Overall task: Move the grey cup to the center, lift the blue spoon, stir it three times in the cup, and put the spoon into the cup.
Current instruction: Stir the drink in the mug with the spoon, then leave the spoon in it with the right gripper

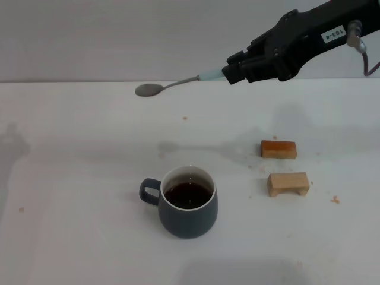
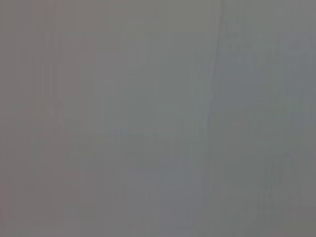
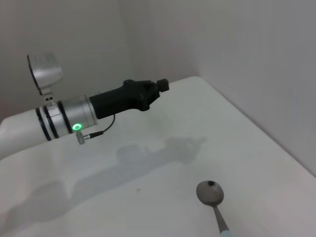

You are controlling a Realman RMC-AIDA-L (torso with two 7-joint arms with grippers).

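One spoon (image 1: 169,86) is held clamped in the right gripper (image 1: 233,70), high above the table (image 1: 77,154). One cup (image 1: 187,203) and two wooden blocks (image 1: 278,149) are seen below.

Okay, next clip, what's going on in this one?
The right gripper holds the blue spoon by its handle, raised well above the table and behind the grey cup. The cup stands near the middle with dark liquid inside, two wooden blocks to its right. The left gripper is off to the side, away from the work. No stirring has begun.
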